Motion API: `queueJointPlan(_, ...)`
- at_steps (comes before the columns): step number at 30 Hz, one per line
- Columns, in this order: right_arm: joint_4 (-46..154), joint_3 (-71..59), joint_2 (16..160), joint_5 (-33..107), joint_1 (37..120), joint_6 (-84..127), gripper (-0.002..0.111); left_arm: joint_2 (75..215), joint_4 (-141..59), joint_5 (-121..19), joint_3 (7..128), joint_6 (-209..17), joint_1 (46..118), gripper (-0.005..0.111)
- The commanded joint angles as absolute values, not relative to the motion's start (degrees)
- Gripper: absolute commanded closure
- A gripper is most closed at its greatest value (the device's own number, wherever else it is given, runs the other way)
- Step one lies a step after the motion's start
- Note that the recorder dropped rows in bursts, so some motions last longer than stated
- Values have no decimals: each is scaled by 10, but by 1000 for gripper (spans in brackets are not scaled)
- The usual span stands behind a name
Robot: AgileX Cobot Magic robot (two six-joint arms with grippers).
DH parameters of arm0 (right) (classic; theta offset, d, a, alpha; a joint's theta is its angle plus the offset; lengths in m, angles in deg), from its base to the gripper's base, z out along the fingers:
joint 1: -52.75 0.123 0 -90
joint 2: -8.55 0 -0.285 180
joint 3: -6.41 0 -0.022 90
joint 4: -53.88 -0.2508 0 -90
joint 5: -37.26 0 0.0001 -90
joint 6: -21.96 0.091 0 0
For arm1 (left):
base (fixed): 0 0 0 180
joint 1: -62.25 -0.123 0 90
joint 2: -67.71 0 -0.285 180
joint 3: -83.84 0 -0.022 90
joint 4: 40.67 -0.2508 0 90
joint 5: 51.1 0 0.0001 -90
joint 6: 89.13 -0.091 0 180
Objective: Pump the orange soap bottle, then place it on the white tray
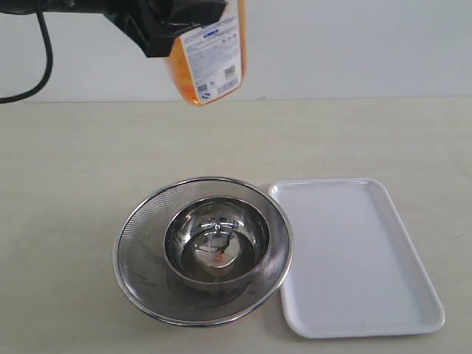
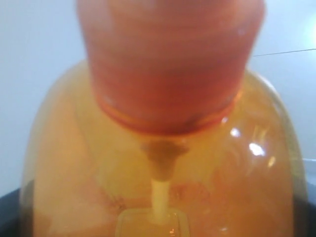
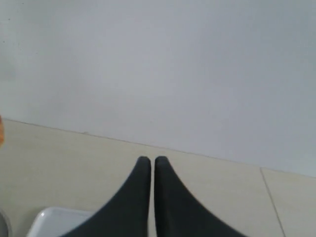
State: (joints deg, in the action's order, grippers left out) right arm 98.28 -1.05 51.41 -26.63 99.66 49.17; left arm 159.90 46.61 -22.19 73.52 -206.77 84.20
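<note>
1. Firstly, the grip: the left fingers are closed on the orange soap bottle and hold it high in the air, above the far part of the table. If this hold is weak, I think the bottle can slide out and fall on the steel strainer bowl, which is nearly under it.
2. The right fingers are pressed together, tip to tip, and they hold nothing. If they push on the pump from one side and not straight along the stem, the bottle may turn inside the left fingers, and the soap may miss the bowl.
3. The white tray lies just beside the strainer bowl, and their edges seem to meet. A low carry toward the tray could knock the bowl.
4. The tray is glossy with only a low rim, and the bottle is tall. If it is released while tilted, it will probably fall over.
5. About its look: the bottle is translucent orange and flat-sided, a little tilted, with a white printed label facing the exterior camera.
6. In the left wrist view the bottle fills almost the whole picture. The wide orange part is perhaps the pump head, but it is too near and blurred to be sure.
</note>
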Motion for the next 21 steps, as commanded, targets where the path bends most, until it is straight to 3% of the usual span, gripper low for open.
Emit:
queueJointPlan(1,928,-80,444,-260,996,497,108,1586,494,-195,746,-2065,906,102)
queueJointPlan(13,780,-177,337,-211,996,434,108,1671,592,-204,770,-2083,1035,102)
queueJointPlan(21,702,-183,328,-237,996,355,108,1787,593,-216,829,-2083,1067,102)
